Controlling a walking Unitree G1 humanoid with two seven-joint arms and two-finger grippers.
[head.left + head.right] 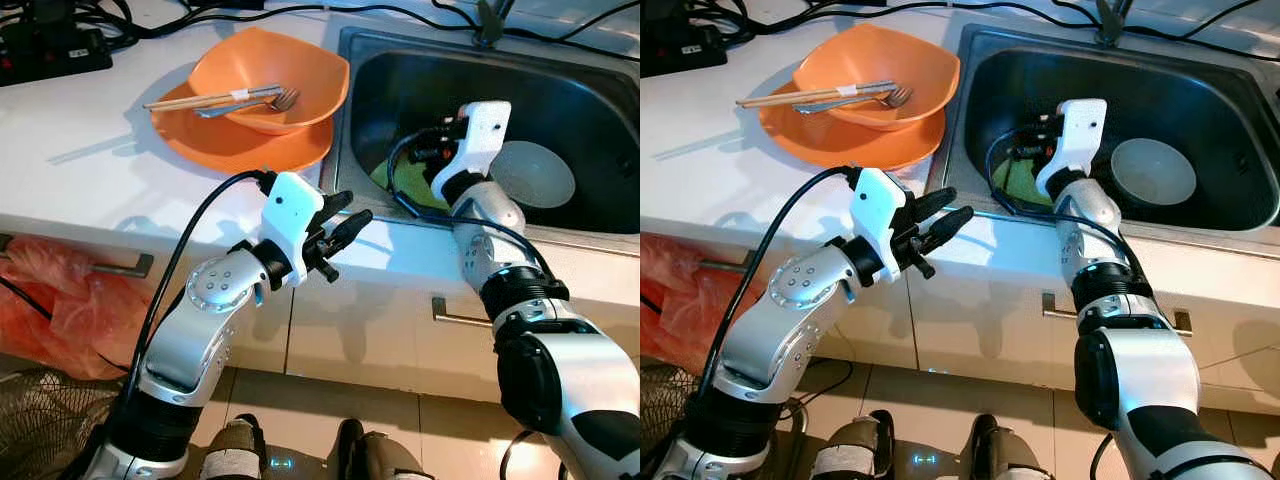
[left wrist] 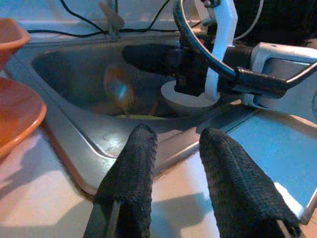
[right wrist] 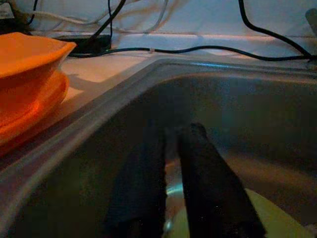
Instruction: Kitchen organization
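An orange bowl point(image 1: 275, 85) sits on an orange plate point(image 1: 220, 145) on the white counter, left of the steel sink point(image 1: 350, 100). Wooden chopsticks point(image 1: 195, 101) and a fork point(image 1: 262, 103) lie across the bowl. In the sink lie a white dish point(image 1: 535, 175) and a yellow-green item point(image 1: 410, 182). My right gripper point(image 3: 173, 134) reaches level over the sink's left part, well above the yellow-green item, fingers pressed close together with nothing clearly between them. My left gripper point(image 1: 355, 207) hovers open and empty over the counter's front edge, near the sink's front-left corner.
A black power strip point(image 1: 50, 50) and cables lie at the back of the counter. A faucet base point(image 1: 490, 25) stands behind the sink. Below the counter are cabinet handles point(image 1: 120, 268) and an orange plastic bag point(image 1: 50, 300).
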